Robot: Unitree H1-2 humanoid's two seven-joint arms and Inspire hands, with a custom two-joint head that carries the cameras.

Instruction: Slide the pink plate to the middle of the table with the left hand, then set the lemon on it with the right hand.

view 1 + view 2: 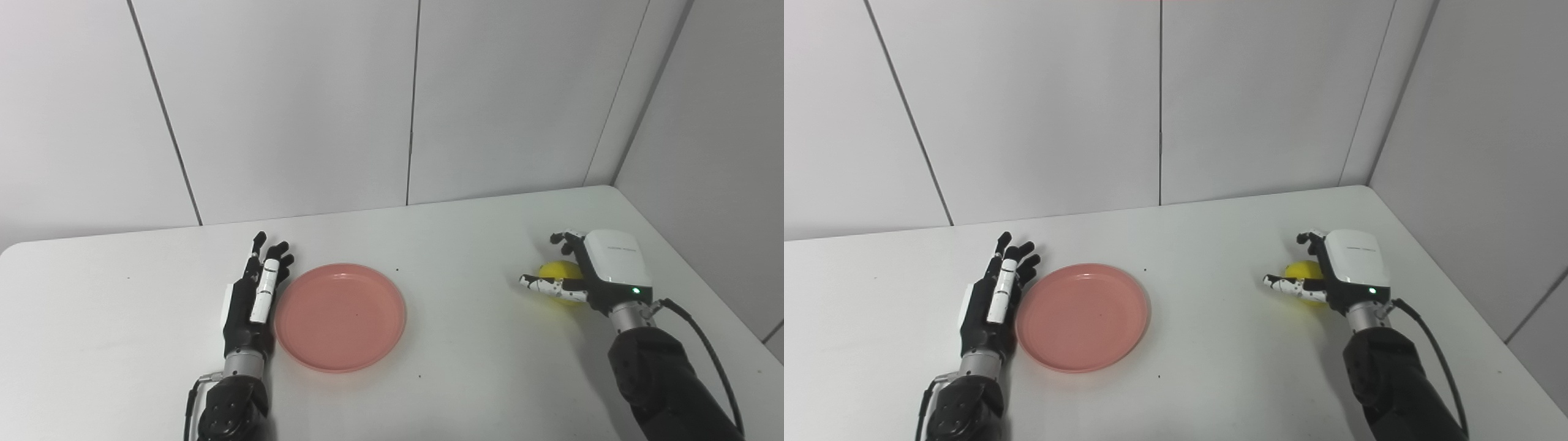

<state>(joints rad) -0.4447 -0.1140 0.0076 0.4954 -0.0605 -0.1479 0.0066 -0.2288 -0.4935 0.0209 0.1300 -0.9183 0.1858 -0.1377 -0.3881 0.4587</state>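
Left robot hand (254, 294) flat, fingers extended, empty, touching the pink plate (340, 316) rim; plate sits near mid-bench (465, 367), so the slide looks about done. Right robot hand (591, 269) open over the lemon (558, 271) at bench right, apparently not lifted. Placing remains. Hand-cover lettering unreadable.

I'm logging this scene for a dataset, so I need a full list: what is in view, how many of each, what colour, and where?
pink plate: one, pink, empty, on the table left of centre
lemon: one, yellow, on the table's right side, partly hidden by the right hand
table: one, white, set into a corner of pale panelled walls
left hand: one, black and white, fingers straight, against the plate's left rim
right hand: one, white back, dark fingers open beside the lemon
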